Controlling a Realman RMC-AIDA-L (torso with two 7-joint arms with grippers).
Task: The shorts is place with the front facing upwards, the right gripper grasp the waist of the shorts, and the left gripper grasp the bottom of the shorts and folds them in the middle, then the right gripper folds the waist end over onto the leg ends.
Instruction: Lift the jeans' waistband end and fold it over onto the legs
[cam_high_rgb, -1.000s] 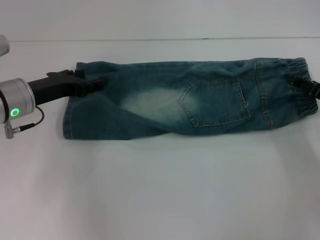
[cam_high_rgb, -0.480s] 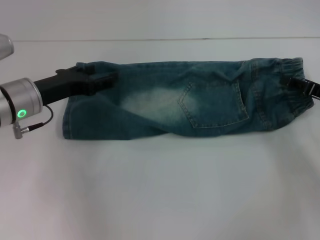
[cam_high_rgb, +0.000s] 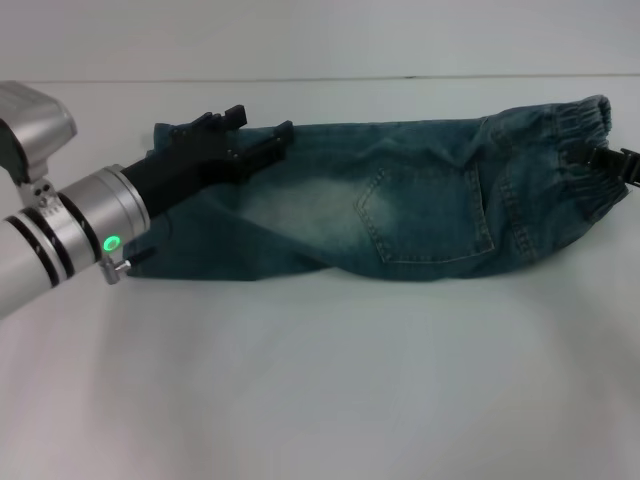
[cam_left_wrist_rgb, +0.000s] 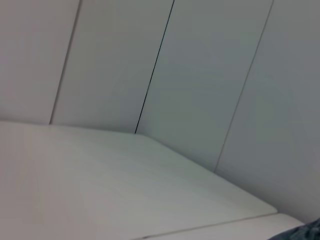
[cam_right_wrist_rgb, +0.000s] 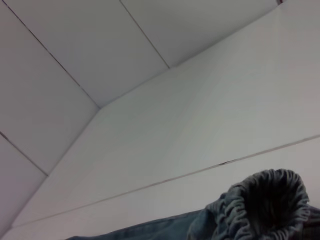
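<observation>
While over the shorts (cam_high_rgb: 400, 200), left gripper (cam_high_rgb: 262, 143) outstretched, right gripper (cam_high_rgb: 618, 162) at waistband.

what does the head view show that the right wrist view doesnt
Only the head view shows the whole length of the denim shorts on the white table, the back pocket, the left gripper over the leg end, and the right gripper at the waist end. Of the two, only the right wrist view shows the panelled wall behind the table. Both show the gathered elastic waistband, lifted and bunched.
</observation>
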